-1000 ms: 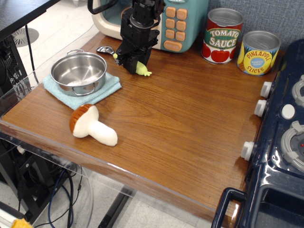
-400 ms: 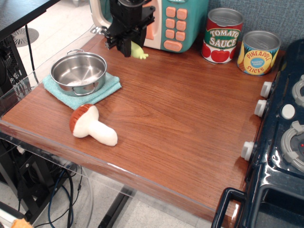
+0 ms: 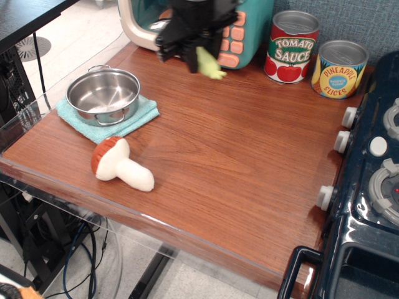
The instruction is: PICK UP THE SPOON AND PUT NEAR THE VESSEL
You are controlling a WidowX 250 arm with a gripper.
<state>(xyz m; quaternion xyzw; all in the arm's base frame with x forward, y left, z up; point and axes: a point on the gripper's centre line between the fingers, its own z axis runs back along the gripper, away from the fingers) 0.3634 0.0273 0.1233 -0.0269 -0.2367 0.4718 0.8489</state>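
My black gripper [image 3: 190, 51] hangs above the back of the wooden table, in front of the teal toy microwave. It is shut on the spoon [image 3: 209, 64]: the pale yellow-green nubby handle sticks out below and to the right of the fingers, lifted off the table. The spoon's metal bowl shows to the left of the gripper. The vessel, a small steel pot [image 3: 103, 94], sits on a light blue cloth [image 3: 142, 114] at the left, well to the left of and nearer than the gripper.
A plush mushroom [image 3: 118, 163] lies near the front left edge. A tomato sauce can [image 3: 292, 47] and a pineapple can [image 3: 338, 69] stand at the back right. The teal microwave [image 3: 240, 31] is at the back. A toy stove [image 3: 371, 187] borders the right side.
The gripper lifted the spoon off the table beside the pot, then moved up and to the right with it, in front of the microwave buttons.
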